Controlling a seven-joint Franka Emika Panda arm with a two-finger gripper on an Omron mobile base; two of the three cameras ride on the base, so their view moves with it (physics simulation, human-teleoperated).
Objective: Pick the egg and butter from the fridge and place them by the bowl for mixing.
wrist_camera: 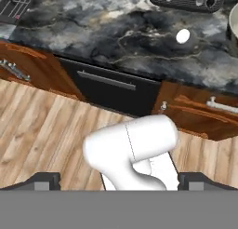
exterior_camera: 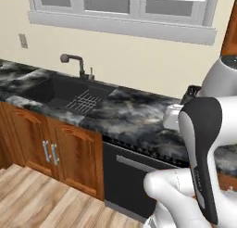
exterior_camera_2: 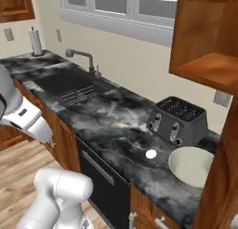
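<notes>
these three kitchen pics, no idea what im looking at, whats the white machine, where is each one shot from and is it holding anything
The white machine is a robot arm on a base that can drive, in a computer-rendered kitchen. Two pictures come from cameras on that base, behind the arm to its left and right, looking over the dark marble counter. The third comes from a camera on the hand, looking along the gripper; the small dark tips at the bottom are its two fingers, set wide apart with nothing between them, so nothing is held.

On the counter lie a small white egg, a pale bowl to its right, and a dark toaster behind them. Further left is a sink with a faucet. The butter is not on the counter.
</notes>
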